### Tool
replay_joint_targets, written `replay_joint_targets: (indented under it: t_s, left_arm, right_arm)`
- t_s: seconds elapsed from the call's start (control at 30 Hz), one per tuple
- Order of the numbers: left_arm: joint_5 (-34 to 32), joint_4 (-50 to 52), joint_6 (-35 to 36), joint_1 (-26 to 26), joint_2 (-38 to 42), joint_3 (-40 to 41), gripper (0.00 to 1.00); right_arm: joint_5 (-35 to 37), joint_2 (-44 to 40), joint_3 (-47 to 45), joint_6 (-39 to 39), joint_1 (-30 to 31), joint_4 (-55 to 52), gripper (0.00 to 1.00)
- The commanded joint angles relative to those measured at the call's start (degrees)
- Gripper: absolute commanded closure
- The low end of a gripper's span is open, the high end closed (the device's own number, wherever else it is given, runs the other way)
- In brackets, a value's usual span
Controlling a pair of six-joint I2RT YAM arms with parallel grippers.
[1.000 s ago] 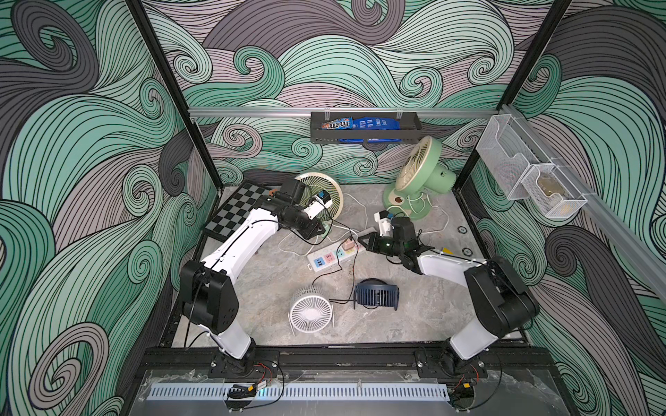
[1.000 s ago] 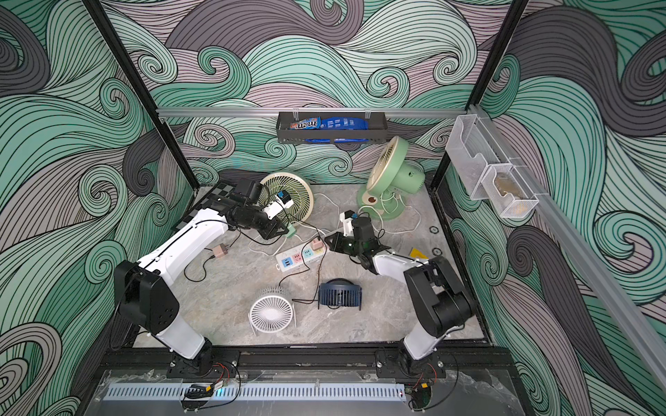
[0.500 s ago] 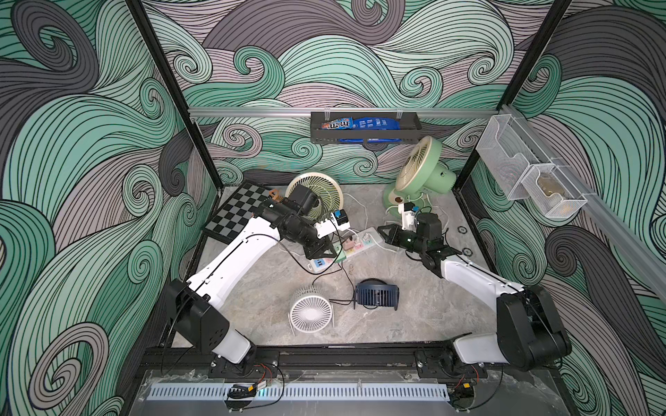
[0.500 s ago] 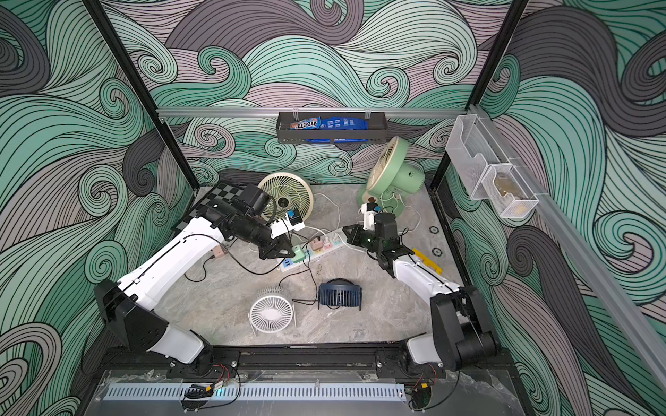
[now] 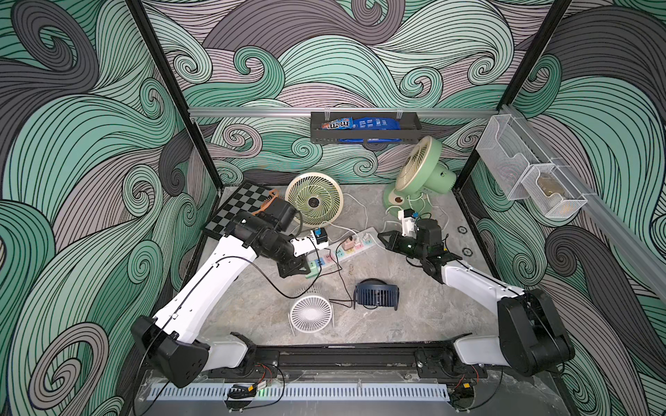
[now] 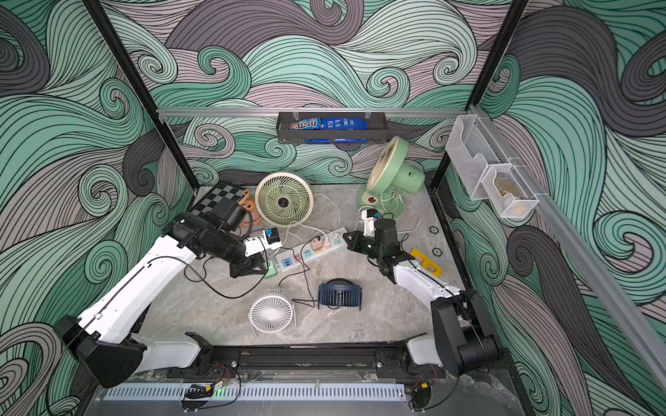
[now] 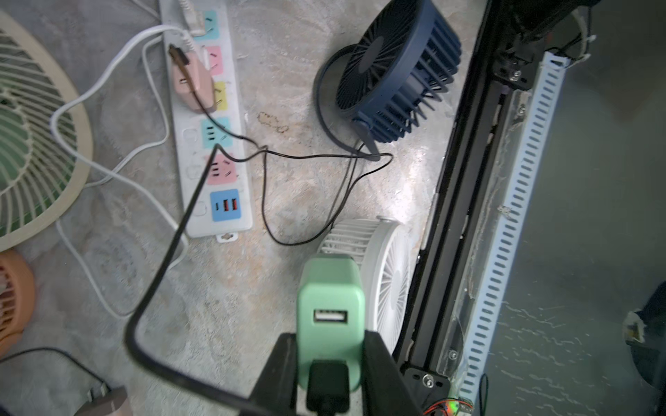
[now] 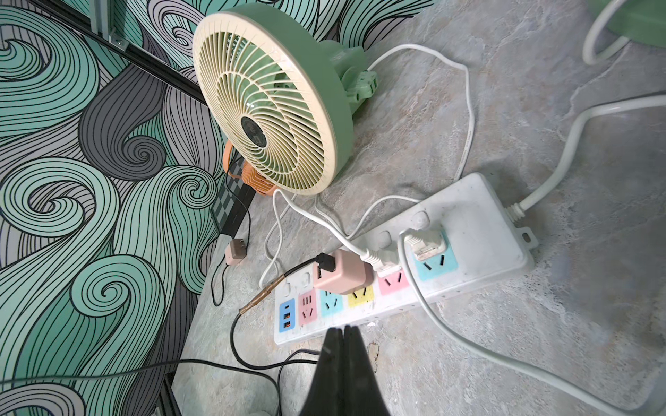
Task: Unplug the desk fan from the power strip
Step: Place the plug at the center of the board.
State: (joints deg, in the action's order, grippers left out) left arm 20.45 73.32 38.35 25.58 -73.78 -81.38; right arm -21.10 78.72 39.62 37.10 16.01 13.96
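Observation:
The power strip [image 5: 368, 235] lies aslant mid-floor, also seen in the left wrist view [image 7: 187, 212] and the right wrist view [image 8: 479, 223]. My left gripper [image 7: 329, 342] is shut on a green USB plug [image 7: 329, 284], held clear of the strip's near end [image 5: 312, 271]. Its black cord [image 7: 169, 245] trails toward a navy fan [image 5: 376, 293] and a white fan [image 5: 310, 314]; I cannot tell which of them is the desk fan it feeds. My right gripper [image 8: 342, 329] is shut and empty beside the strip's cord end [image 5: 382, 237]. A pink adapter [image 8: 342, 273] and white plugs stay plugged in.
A cream fan [image 5: 313, 200] and a green fan [image 5: 421, 169] stand at the back, their white cords looping over the floor. A chessboard [image 5: 241, 209] and an orange fan [image 6: 248, 201] sit back left. A yellow piece [image 6: 427, 261] lies by my right arm. A black rail [image 5: 342, 356] runs along the front.
My left gripper has come from beside the cream fan down past the strip's near end. My right gripper has drawn back off the strip toward its cord end.

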Motion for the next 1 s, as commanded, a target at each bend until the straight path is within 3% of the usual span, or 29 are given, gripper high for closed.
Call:
replay_joint_targets:
  t_s: [0.0, 0.1, 0.33, 0.6, 0.8, 0.97]
  left_arm:
    - [-4.53, 0.57, 2.04, -4.77, 1.68, 2.04, 1.0]
    - [-4.56, 0.31, 3.07, -9.83, 2.64, 3.91, 1.0]
    - [-7.82, -3.07, 4.37, -15.18, 2.17, 9.49, 1.0]
    - [-12.76, -9.31, 7.22, -29.52, -2.46, 14.75, 1.0]
    - [-8.47, -10.21, 6.71, -30.37, -3.13, 18.77, 1.0]
    - [-0.96, -8.5, 5.87, -30.38, -5.97, 19.86, 1.0]
  right_arm:
    - [0.0, -1.36, -0.3, 0.34, 0.59, 0.91, 0.95]
    - [0.3, -1.62, -0.62, 0.17, 0.69, 0.9, 0.95]
    - [0.03, -1.27, -1.78, 0.52, 0.69, 1.76, 0.95]
    - [0.45, -0.9, -2.52, -0.28, 0.65, 1.95, 0.95]
    - [-2.18, 2.51, -1.68, -0.14, 0.86, 3.58, 0.95]
    - [-4.89, 5.81, -0.25, -1.83, 1.68, 4.09, 0.95]
